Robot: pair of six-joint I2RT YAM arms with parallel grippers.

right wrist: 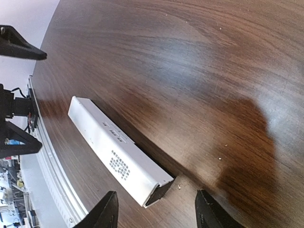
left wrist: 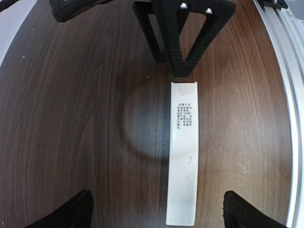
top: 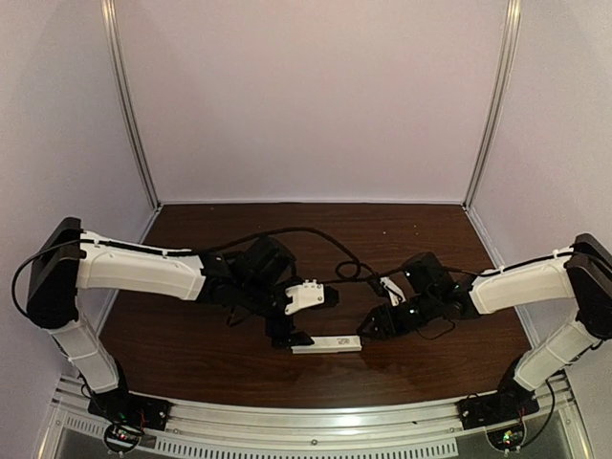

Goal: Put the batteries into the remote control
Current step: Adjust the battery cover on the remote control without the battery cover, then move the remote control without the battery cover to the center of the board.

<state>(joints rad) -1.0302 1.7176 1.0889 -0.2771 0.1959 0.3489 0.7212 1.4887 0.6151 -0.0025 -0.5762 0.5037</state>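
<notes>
Close to the front edge of the bench (top: 191, 359) the remote control (top: 326, 344) lies flat, printed side up. The left tool (left wrist: 157, 211) hangs over the end nearer the left arm, spread wide, a fingertip on either side of the white bar and holding nothing. The right tool (right wrist: 156, 211) sits at the other, dark hollow end, partly open with that end between its fingertips, not clamped on it. Farther back a black cable (top: 287, 229) loops over the dark wood
</notes>
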